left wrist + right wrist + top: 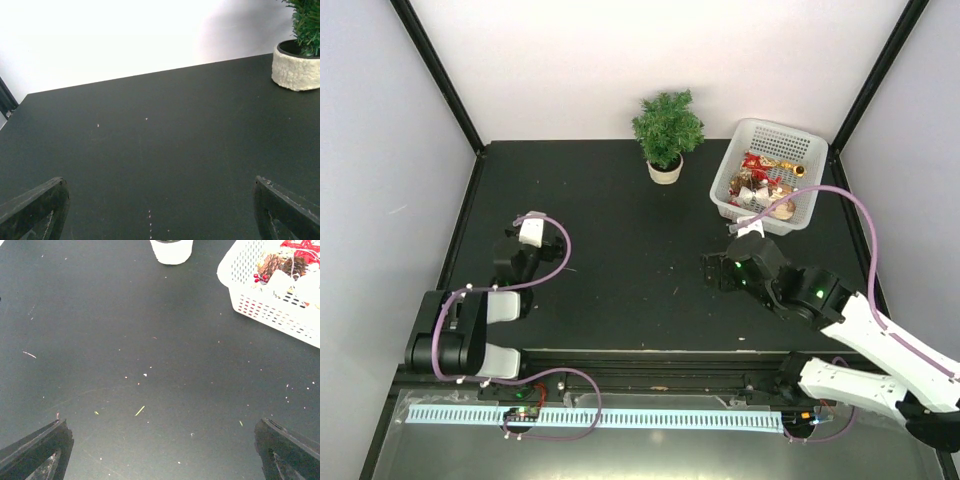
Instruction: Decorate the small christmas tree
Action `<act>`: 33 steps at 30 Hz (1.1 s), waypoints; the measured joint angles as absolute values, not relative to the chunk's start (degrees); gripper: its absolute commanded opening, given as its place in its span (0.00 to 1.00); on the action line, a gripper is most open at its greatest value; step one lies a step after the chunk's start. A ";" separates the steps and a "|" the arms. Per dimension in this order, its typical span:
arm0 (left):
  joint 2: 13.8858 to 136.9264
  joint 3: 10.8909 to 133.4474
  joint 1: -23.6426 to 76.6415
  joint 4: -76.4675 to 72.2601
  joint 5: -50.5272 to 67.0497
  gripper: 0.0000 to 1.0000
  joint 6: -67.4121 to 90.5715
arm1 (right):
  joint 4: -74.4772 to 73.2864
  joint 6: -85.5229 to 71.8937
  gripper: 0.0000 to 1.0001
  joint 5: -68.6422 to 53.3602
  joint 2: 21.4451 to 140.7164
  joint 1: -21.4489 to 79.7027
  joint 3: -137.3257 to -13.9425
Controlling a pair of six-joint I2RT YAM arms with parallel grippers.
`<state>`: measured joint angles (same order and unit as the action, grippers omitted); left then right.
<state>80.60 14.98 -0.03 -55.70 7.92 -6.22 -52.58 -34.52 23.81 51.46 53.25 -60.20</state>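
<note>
The small christmas tree (667, 126), bushy dark green in a round cream-white pot (665, 171), stands at the back middle of the black table; no ornament shows on it. In the left wrist view the pot (297, 69) sits at the far right. Just to the tree's right is a white lattice basket (736, 178) holding red and gold ornaments (766, 180). My left gripper (531, 226) hangs over the left of the table, open and empty (159, 184). My right gripper (746, 228) is just in front of the basket, open and empty (161, 423).
Black frame posts (438, 72) rise at the table's back corners before white walls. The right arm's purple cable (868, 232) loops past the basket's right side. The basket's corner (250, 302) shows at the top right of the right wrist view. Small crumbs (140, 410) speckle the tabletop.
</note>
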 measured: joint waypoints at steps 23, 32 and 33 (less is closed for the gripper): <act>56.99 52.53 -0.03 22.98 38.92 0.99 -24.03 | -44.27 -29.43 0.99 18.33 76.03 31.07 -74.87; 44.07 54.39 -0.03 35.88 52.18 0.99 -32.93 | -39.55 -27.24 0.97 16.82 90.21 29.89 -85.06; 42.63 53.91 -0.03 36.58 53.17 0.99 -33.39 | -38.54 -27.05 0.96 16.19 91.42 29.63 -85.76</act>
